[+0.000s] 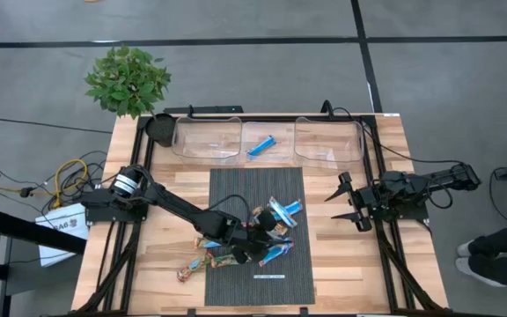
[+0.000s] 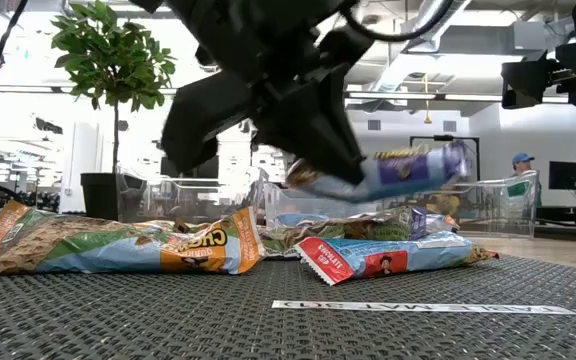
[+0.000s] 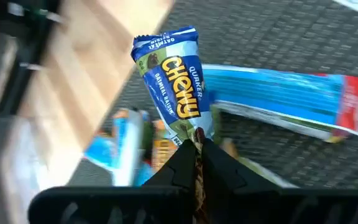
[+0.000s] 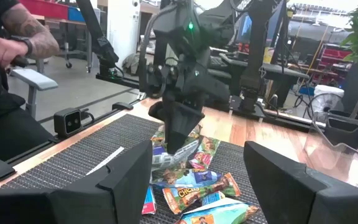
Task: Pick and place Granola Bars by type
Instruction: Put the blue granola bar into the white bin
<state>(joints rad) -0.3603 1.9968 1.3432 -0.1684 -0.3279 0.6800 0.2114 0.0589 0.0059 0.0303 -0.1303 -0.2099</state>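
Left gripper, jaws pinched shut on one end of a blue Chewy bar lifted above the pile mid-mat, w/ right gripper wide open, idle at right; bar looks light, crinkly, slippery foil, so end-seam pinch probably holds best.

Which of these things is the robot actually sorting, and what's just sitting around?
Part of the job:
blue foil-wrapped Chewy bar held in the left claw
pile of wrapped granola bars
clear plastic bins
blue bar already binned

Just lying about:
green potted plant
thin white strip
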